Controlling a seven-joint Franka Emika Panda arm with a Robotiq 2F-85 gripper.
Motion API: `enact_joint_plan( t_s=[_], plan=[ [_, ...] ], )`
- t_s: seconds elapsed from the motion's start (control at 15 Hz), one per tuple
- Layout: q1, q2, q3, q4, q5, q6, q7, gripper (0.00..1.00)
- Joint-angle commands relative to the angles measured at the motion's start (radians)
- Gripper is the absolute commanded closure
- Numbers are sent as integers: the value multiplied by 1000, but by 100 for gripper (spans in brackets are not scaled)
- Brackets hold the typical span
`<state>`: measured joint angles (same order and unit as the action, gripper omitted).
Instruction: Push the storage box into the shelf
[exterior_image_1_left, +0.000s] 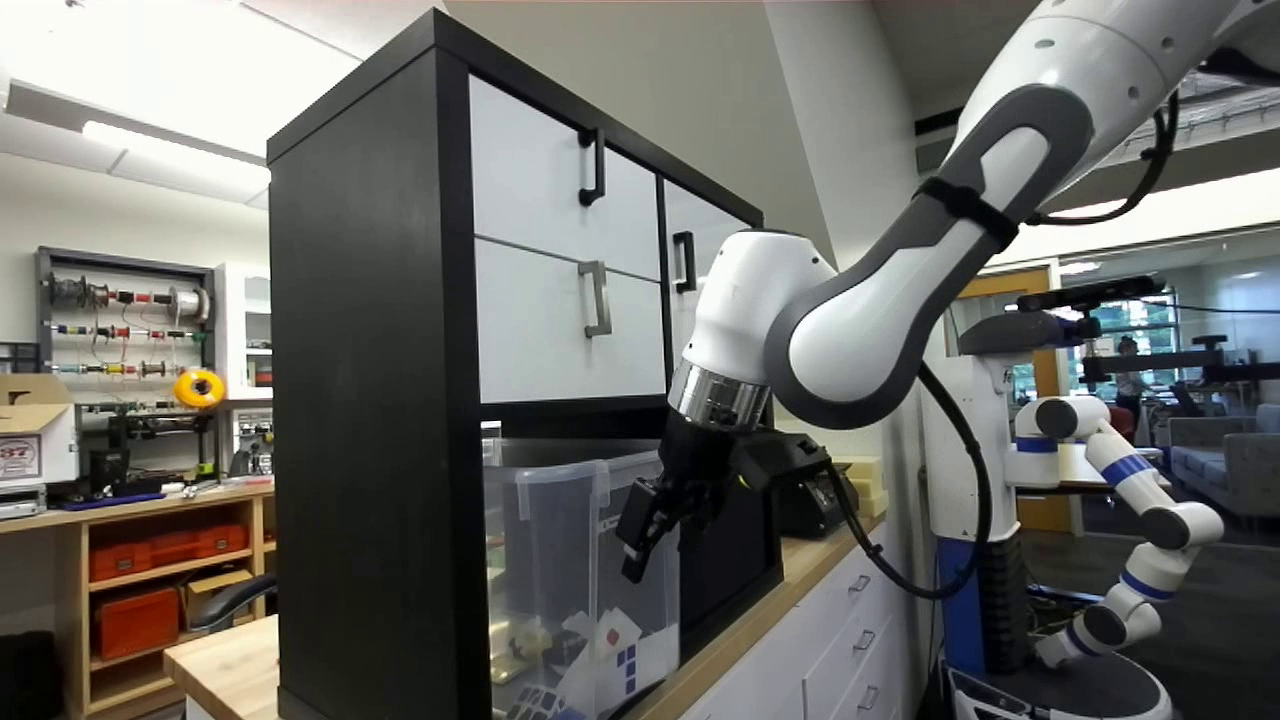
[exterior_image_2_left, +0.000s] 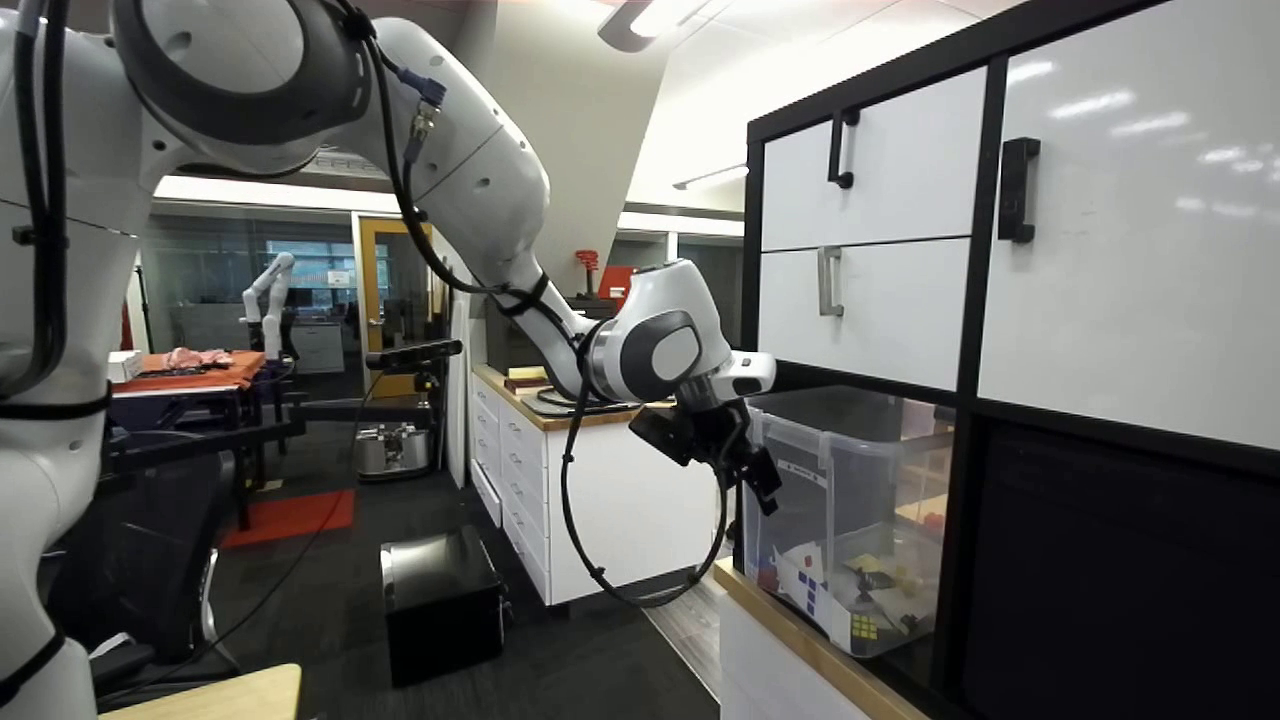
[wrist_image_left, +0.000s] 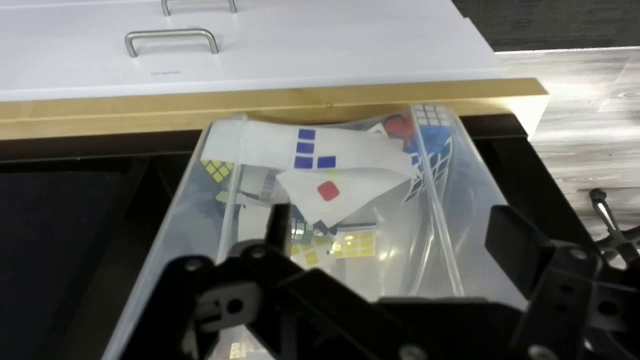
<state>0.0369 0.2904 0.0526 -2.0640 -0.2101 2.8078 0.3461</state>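
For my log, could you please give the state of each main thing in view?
Tall black cube shelf: upright.
Rectangular white fronts with handles: shut.
Translucent plastic storage box: upright, loaded, partly inside shelf, front jutting out.
Black two-fingered claw: open, empty.
White ceiling light: lit.

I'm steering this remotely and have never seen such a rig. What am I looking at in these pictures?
The machine is a single white robot arm, ending in a black two-finger gripper. Two pictures are exterior views, taken from outside the robot; the remaining picture is the wrist view, so the gripper looms large at the bottom.

The tall black shelf with white fronts stands on a wood-edged counter. In its lower compartment sits the clear plastic storage box; through its wall you can see pale pieces with blue and red patches.

The gripper's fingers stand apart and hold nothing. Whether they touch the box, I cannot tell.
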Motion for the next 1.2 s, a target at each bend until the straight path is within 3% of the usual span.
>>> enact_joint_plan(
  t_s=[0.0, 0.6, 0.8, 0.87, 1.13],
  plan=[
    [25, -145, -6, -120, 87, -109, -69, 0],
    [22, -350, 12, -200, 125, -386, -161, 0],
    [20, -396, 14, -217, 124, -432, -158, 0],
    [17, -331, 15, -173, 104, -394, -141, 0],
    [16, -360, 17, -191, 105, -407, -141, 0]
  ],
)
